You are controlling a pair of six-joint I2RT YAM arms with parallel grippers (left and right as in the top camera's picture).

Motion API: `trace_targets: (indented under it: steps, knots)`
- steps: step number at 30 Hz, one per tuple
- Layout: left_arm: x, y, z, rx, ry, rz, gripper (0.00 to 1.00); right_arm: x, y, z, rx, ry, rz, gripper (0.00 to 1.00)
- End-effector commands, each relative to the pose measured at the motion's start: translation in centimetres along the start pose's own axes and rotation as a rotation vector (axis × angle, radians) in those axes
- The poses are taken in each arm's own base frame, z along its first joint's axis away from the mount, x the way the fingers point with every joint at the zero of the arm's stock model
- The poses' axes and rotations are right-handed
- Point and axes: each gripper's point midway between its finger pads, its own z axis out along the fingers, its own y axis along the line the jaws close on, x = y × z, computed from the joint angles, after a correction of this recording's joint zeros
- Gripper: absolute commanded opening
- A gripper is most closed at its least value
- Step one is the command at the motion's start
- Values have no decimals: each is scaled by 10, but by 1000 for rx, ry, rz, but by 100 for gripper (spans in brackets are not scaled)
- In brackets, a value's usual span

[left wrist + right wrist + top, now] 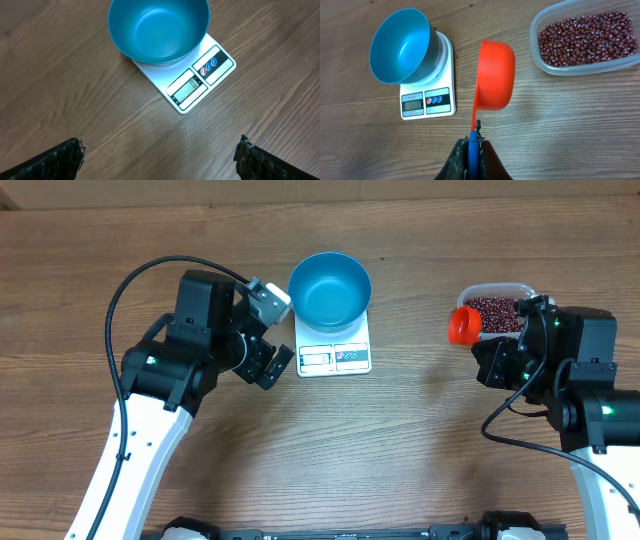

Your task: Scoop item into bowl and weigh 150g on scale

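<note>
The blue bowl (330, 288) stands empty on the white scale (336, 359) at the table's centre back. Dark red-brown beans (497, 312) fill a clear tub (515, 288) at the right. My right gripper (472, 142) is shut on the blue handle of an orange scoop (495, 75), which is turned on its side over bare wood between the scale (427, 102) and the beans (590, 37); its inside is hidden. My left gripper (160, 155) is wide open with nothing between its fingers (65, 160), just left of the scale (195, 82) and bowl (157, 27).
The clear tub (536, 50) sits at the far right, next to the right arm (560, 370). The left arm (190, 340) with its black cable fills the left side. Bare wood lies in front of the scale.
</note>
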Motion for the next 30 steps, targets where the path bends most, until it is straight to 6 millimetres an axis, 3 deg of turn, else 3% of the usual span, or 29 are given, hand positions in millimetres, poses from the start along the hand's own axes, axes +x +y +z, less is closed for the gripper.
trace_targets:
  steps: [1, 9, 19, 30]
  knots:
    - [-6, 12, -10, -9, -39, 13, 100, -9, 5, -7, -13, -33, -17, 4]
    - [-8, 5, -14, 158, -122, -39, 100, -9, 5, -7, -14, -34, -17, 4]
    - [-6, 5, -8, 164, -112, -35, 100, -9, 5, -7, -14, -34, -17, 4]
    - [-2, 14, 6, 144, -66, -179, 99, -9, 5, -7, -14, -34, -17, 4]
